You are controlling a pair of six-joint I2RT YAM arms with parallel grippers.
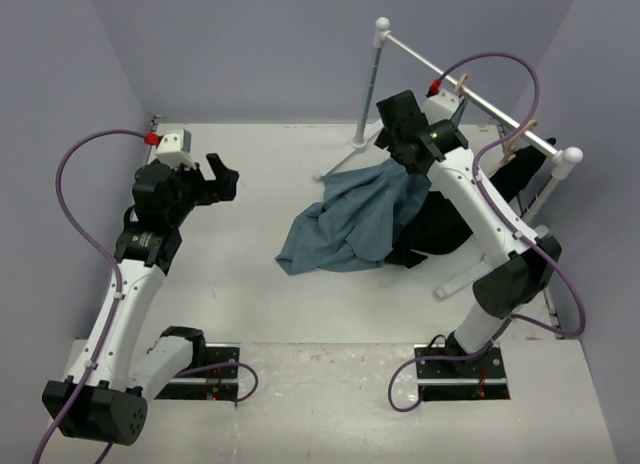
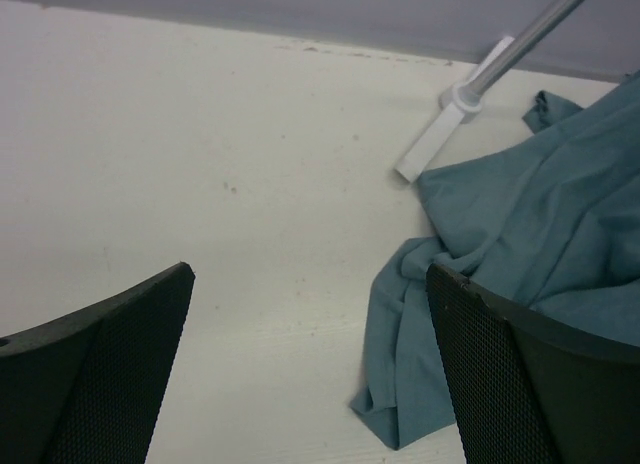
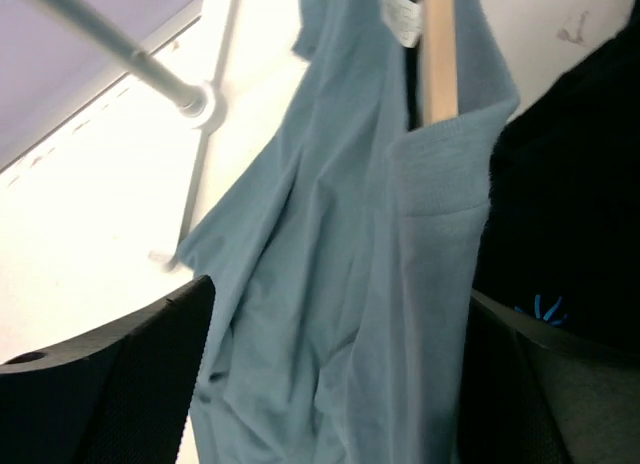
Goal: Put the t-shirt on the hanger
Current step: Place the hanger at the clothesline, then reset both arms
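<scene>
The teal t-shirt [image 1: 350, 219] droops from the rack rail down onto the table in a crumpled heap. In the right wrist view the t-shirt [image 3: 340, 264] hangs with a pale wooden arm of the hanger [image 3: 438, 54] running into its collar by the white label. The hanger [image 1: 455, 89] hooks on the rail near its middle. My right gripper [image 1: 398, 144] [image 3: 330, 384] is open right in front of the hanging cloth, holding nothing. My left gripper [image 1: 222, 176] [image 2: 310, 364] is open and empty above bare table, left of the shirt's lower corner [image 2: 420, 404].
A twin wooden hanger [image 1: 520, 139] hangs further along the rail [image 1: 480, 102] with a black garment [image 1: 440, 224] [image 3: 570, 184] spilling onto the table beside the shirt. The rack's white foot [image 2: 450, 114] and post [image 1: 372, 79] stand at the back.
</scene>
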